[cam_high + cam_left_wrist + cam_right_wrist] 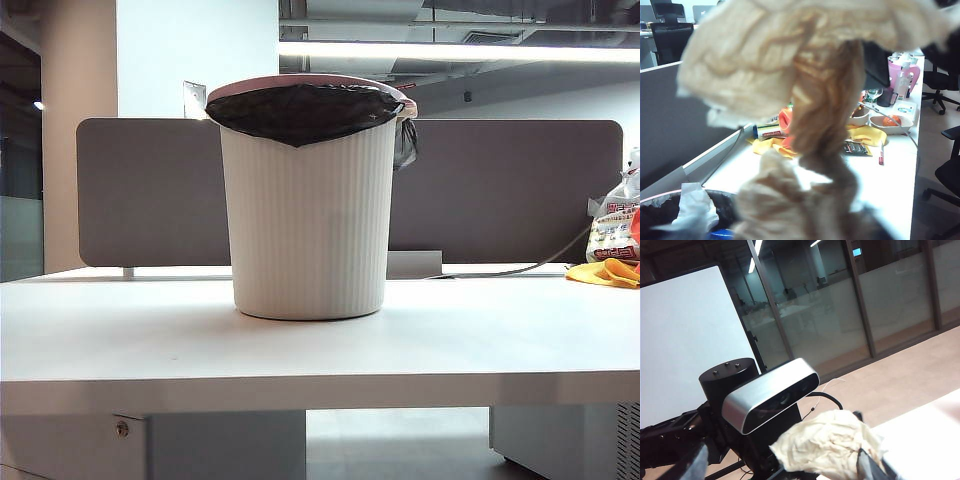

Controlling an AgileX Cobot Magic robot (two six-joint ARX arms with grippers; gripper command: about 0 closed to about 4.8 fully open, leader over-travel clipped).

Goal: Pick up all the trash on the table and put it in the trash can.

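The table (pixel 320 350) fills the exterior view, bare of paper, with the trash can (pixel 308 200) upright at its middle and neither arm in sight there. Behind it runs a grey partition (pixel 500 190), and a white printed bag (pixel 612 228) and a yellow item (pixel 605 272) sit at the far right edge.

In the left wrist view a big crumpled paper wad (pixel 805 95) hangs right before the lens, its long axis running down toward the can's black-lined rim (pixel 670 210), which lies just below and to one side. White tissue (pixel 692 210) already lies inside. The left gripper (pixel 810 150) is hidden behind the wad; it appears to pinch it, though the fingers cannot be made out.

In the right wrist view the right gripper's fingers stand apart, holding nothing, and the left gripper's wad (pixel 827 442) shows in front of the left arm's camera (pixel 771 396).

The left arm looks nearer the can, so its drop likely comes next.
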